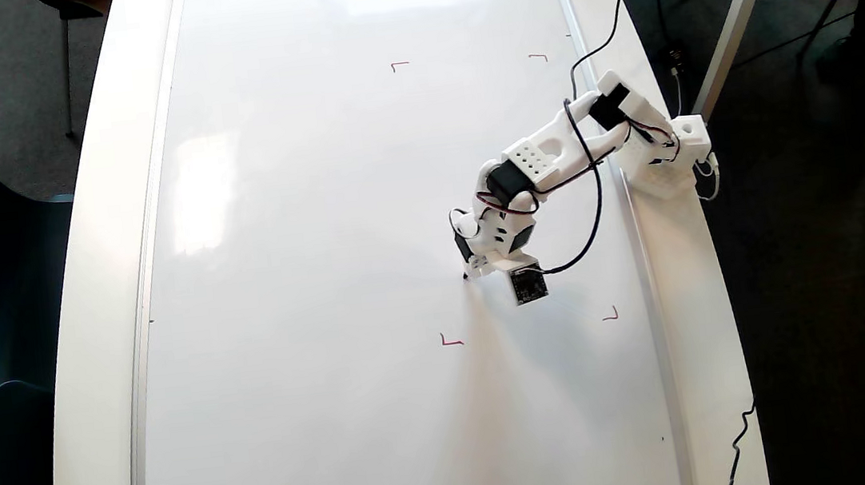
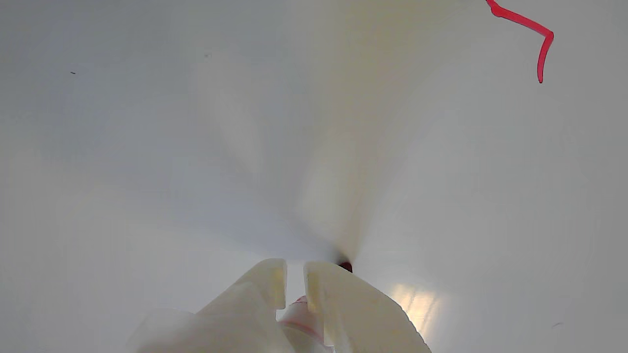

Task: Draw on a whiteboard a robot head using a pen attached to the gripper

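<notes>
Our hand (image 2: 294, 277) is clamped on the pen (image 2: 303, 318); its tip meets the whiteboard (image 1: 300, 208) at centre frame, the red corner mark (image 1: 451, 342) just below.

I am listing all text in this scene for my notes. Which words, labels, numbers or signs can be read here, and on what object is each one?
None: no word, label, brand or number can be read in either view.
The whiteboard carries only four red corner marks, not letters.
The hand, its pen and the small dark camera board show no readable print.
</notes>
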Action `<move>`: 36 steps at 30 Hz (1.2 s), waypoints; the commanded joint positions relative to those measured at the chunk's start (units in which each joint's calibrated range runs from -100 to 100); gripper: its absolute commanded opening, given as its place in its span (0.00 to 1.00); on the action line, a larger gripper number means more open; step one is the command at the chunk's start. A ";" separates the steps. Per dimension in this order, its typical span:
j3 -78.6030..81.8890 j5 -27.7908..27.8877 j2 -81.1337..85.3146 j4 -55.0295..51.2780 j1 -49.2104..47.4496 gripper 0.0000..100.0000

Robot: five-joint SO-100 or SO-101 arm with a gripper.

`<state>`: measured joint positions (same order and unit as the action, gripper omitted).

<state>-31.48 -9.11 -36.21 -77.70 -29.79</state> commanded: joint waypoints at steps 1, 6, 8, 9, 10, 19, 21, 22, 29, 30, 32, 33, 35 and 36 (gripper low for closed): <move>5.10 -0.38 1.20 -0.58 -0.23 0.01; 13.18 -0.43 4.64 -0.49 -0.67 0.01; 16.90 -0.48 7.07 -0.49 -0.82 0.01; 20.72 -0.48 9.42 -0.23 -1.63 0.01; 22.90 -0.48 10.51 0.47 -1.85 0.01; 52.22 -1.50 27.87 8.11 -7.23 0.01; 56.40 -2.47 30.89 9.33 -7.74 0.01; 58.21 -2.73 32.23 9.67 -7.96 0.01; 64.20 -3.43 37.26 10.37 -7.52 0.01; 64.57 -3.43 37.51 10.37 -7.08 0.01; 65.11 -3.38 37.60 10.80 -5.75 0.01; 65.47 -3.16 37.68 10.80 -4.06 0.01; 65.57 -3.06 37.68 10.72 -2.22 0.01; 65.66 -3.00 37.68 10.63 -1.11 0.01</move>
<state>32.48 -12.34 1.40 -67.06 -35.22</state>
